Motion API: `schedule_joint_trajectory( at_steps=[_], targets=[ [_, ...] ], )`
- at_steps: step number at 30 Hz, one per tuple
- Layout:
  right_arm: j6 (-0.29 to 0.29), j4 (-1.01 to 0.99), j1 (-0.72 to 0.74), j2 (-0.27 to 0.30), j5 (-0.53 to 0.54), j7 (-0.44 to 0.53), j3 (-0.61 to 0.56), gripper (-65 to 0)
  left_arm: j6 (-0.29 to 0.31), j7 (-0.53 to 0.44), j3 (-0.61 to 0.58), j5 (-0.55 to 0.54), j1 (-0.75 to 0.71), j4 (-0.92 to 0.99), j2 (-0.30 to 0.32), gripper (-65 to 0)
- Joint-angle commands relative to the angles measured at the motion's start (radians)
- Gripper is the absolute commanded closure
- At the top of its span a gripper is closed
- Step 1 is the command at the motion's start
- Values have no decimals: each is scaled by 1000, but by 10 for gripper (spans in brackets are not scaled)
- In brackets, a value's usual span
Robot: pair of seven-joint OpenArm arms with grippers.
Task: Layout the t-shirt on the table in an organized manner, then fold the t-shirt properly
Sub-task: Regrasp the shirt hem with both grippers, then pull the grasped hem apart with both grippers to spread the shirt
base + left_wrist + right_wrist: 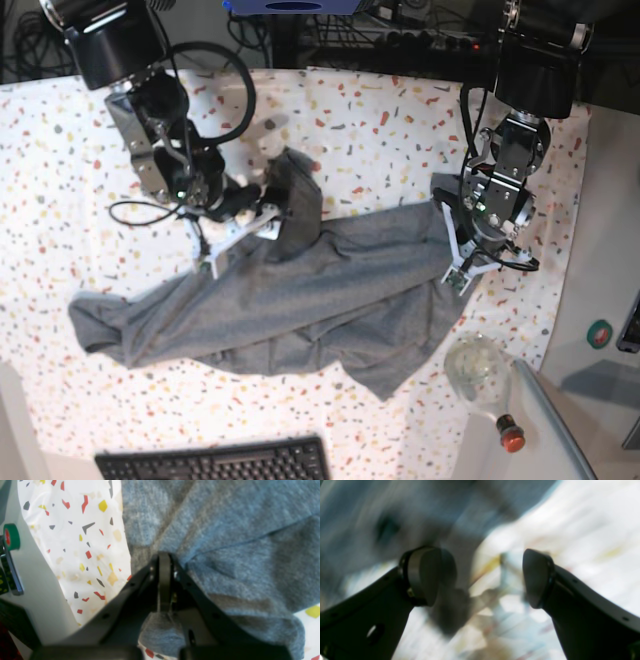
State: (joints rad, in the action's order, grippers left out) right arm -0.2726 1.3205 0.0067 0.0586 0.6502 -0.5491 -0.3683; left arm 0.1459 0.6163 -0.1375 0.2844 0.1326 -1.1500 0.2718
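The heather-grey t-shirt (300,300) lies crumpled in a long band across the speckled table (380,130). In the base view its right end is at my left gripper (447,235). The left wrist view shows that gripper (165,557) shut on a bunched fold of the t-shirt (225,542). At the upper middle of the shirt a fold stands up beside my right gripper (262,222). The right wrist view is blurred by motion. There the right gripper (480,577) is open, with an edge of the t-shirt between its fingers (425,575).
A black keyboard (210,462) lies at the front edge. A clear glass object (478,365) with a red cap sits at the front right. Beyond the table's right edge is a grey side surface with a green tape roll (600,333). Cables trail at the back.
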Motion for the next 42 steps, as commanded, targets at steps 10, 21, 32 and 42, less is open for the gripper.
schedule_joint_trajectory(
  at_steps=[10,21,32,42],
  targets=[
    [-113,66,17,-4,3,17,-97,-470,-2,-3,3,2,11,-18,5,0],
    [-109,-120,111,4,4,21,-125,-38,-2,15,0,2,-32,-124,4,0],
    [-115,187,-118,129,4,-10,2,0,-1,23,2,-6,-210,-373,8,-26],
    [-115,279,-155,169,4,-85,42,0,73,23,8,-11,-469,-683,1,-650]
  ],
)
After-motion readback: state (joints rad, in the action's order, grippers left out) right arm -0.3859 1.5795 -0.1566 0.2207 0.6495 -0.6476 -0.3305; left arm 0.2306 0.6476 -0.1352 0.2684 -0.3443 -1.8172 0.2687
